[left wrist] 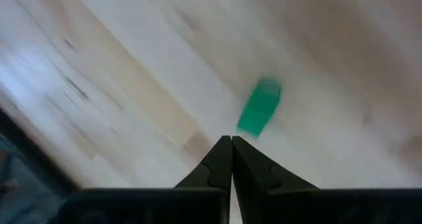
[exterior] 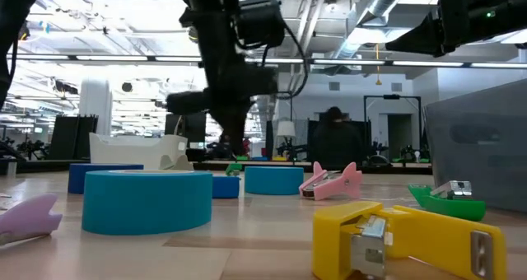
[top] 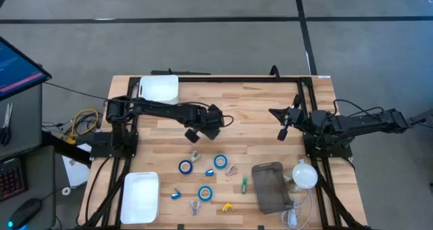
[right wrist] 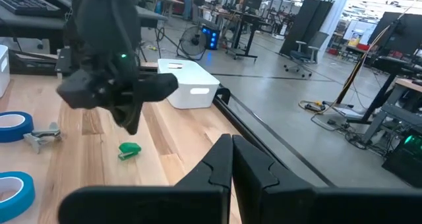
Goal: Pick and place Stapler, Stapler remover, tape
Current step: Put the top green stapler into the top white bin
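Note:
Three blue tape rolls [top: 185,166] [top: 220,161] [top: 205,193] lie flat on the wooden table [top: 257,101]. Around them lie a green stapler [top: 244,183], a yellow stapler [top: 227,207], a pink staple remover [top: 232,169] and a silver one [top: 195,155]. My left gripper [top: 193,133] hangs shut above the table's middle, pointing steeply down. It hangs just over a small green piece [left wrist: 259,107] that lies flat on the wood, also seen in the right wrist view [right wrist: 130,150]. It touches nothing. My right gripper [top: 282,134] waits shut and level at the right, holding nothing.
A white bin [top: 160,88] stands at the far left and another [top: 139,196] at the near left. A grey container [top: 270,186] and a white round object [top: 304,174] sit at the near right. Bare wood lies between the two arms.

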